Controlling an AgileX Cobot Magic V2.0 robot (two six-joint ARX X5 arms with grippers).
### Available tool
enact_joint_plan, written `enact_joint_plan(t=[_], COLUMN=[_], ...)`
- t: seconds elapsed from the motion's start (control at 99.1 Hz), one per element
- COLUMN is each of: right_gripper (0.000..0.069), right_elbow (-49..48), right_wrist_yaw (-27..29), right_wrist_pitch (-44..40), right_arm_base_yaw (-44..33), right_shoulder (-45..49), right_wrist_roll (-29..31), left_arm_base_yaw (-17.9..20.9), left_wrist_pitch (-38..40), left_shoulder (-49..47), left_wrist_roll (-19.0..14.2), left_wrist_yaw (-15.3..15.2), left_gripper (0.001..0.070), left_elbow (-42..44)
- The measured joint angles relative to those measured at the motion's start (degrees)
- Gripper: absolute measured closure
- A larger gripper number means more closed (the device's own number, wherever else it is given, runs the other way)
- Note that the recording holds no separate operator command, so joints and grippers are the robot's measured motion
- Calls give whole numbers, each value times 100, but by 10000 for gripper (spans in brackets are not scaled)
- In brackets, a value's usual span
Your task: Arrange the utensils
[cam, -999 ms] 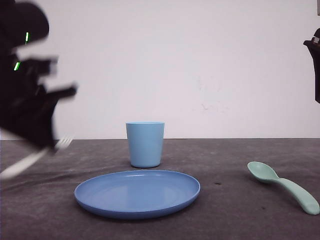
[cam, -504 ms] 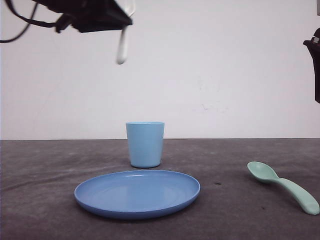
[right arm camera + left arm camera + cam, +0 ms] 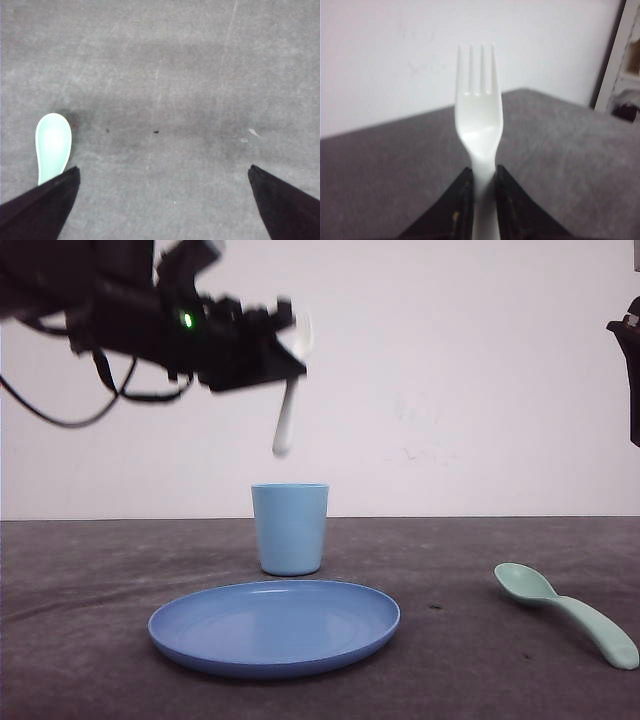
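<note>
Left gripper (image 3: pixel 481 200) clamped on white fork (image 3: pixel 288 410), handle hanging apparently above cup (image 3: pixel 290 528); spoon (image 3: pixel 570 612) on table at cup's four o'clock. Right gripper (image 3: pixel 162 200) apart. Advice: lower vertically, centred over rim, before releasing.

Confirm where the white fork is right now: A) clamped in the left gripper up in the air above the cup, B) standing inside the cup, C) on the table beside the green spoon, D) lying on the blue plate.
A: the left gripper is shut on the white fork, which hangs handle-down in the air above the light blue cup.
</note>
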Motion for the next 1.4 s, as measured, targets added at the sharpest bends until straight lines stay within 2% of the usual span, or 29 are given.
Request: enact_joint_plan(t=[0.313, 0.585, 0.666, 0.787, 0.868, 1.079, 1.402], right_gripper=[11, 11, 11, 11, 11, 11, 11], right_elbow=[0, 0, 0, 0, 0, -2, -4], right_wrist_yaw=[0, 0, 0, -33, -260, -1237, -1836], right_wrist_pitch=[-31, -74, -74, -74, -72, 48, 811], right_arm_base_yaw=[17, 17, 17, 17, 17, 90, 542], right_shoulder=[0, 0, 0, 0, 2, 424, 1554], right_wrist_roll=[26, 39, 39, 39, 37, 39, 39], left_arm_base_yaw=[-17, -37, -39, -39, -39, -35, 168], left_wrist_pitch=[-15, -46, -48, -48, -107, -977, -3163], left_shoulder=[870, 925, 925, 925, 894, 223, -1803], left_wrist_roll=[42, 44, 37, -35, -133, -245, -260], left_wrist_yaw=[0, 0, 0, 0, 0, 0, 0], left_gripper=[672, 661, 621, 507, 480, 470, 470], left_elbow=[0, -2, -2, -2, -2, -2, -2])
